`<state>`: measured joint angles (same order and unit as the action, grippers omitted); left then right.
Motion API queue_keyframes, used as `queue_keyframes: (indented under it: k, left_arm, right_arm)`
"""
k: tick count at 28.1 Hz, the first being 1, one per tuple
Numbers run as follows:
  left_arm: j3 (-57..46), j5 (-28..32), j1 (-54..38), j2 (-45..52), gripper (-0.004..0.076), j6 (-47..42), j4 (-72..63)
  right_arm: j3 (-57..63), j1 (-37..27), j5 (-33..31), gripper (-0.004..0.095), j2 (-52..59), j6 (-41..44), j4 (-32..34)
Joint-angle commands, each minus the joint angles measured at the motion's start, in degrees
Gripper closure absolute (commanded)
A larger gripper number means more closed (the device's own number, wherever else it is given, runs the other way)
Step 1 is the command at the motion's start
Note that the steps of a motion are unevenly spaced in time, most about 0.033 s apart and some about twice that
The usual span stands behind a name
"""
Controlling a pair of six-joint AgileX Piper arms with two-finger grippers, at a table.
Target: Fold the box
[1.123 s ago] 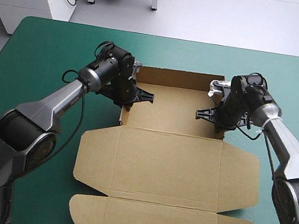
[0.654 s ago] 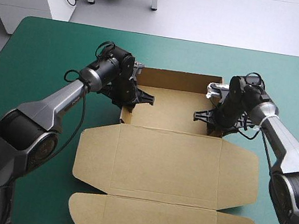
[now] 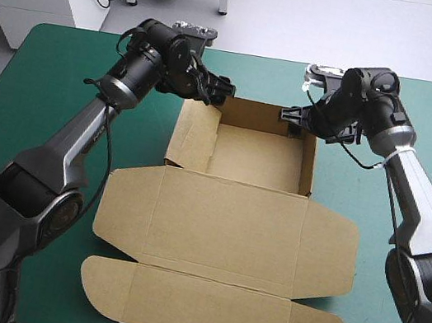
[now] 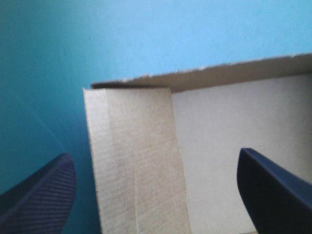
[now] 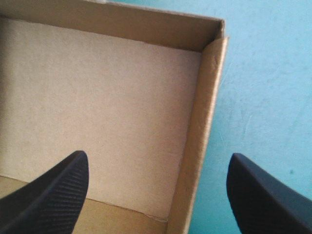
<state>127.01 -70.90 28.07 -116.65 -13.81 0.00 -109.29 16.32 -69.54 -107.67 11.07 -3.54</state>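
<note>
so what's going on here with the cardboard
Two robot arms are folding a brown box on the teal-green table. Its far part stands as an open tray, and the lid lies flat toward the near edge. The left pincer is open above the tray's far left corner, over the left wall. The right pincer is open above the far right corner, over the right wall. Neither grips the board.
</note>
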Motion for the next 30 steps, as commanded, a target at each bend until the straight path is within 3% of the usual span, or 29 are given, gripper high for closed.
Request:
queue_keyframes:
  k: [1,3,4,5,8,16,25,30]
  left_arm:
    - [6.0,-2.9,0.4,6.1,0.0087,2.5,0.5]
    - [6.3,-2.9,0.4,9.5,0.0137,2.5,2.2]
    - [5.8,-2.9,0.4,11.4,0.0216,2.5,2.3]
    - [5.2,-2.9,0.4,13.0,0.0309,2.6,2.1]
    - [2.4,-2.9,0.4,17.1,0.0715,5.6,2.7]
    - [-13.8,-2.6,0.4,29.7,0.0717,6.3,5.6]
    - [-41.2,7.7,0.4,49.6,0.0717,4.3,6.9]
    - [-55.4,8.7,0.4,58.9,0.0717,4.0,6.8]
  right_arm:
    - [-4.8,-0.2,-2.1,0.0188,3.9,1.0,3.5]
    - [-4.4,-0.2,-2.1,0.0188,5.0,1.7,3.2]
    - [-4.2,-0.2,-2.1,0.0188,5.6,2.6,3.1]
    - [-3.8,-0.2,-2.1,0.0188,6.0,2.6,2.8]
    - [-1.7,-0.2,-2.1,0.0188,7.6,3.2,2.6]
    - [7.6,0.0,-1.2,0.0189,9.2,5.0,2.8]
    - [15.7,0.0,7.0,0.0193,9.2,5.0,2.1]
    - [18.1,0.0,8.7,0.0193,7.4,5.0,0.4]
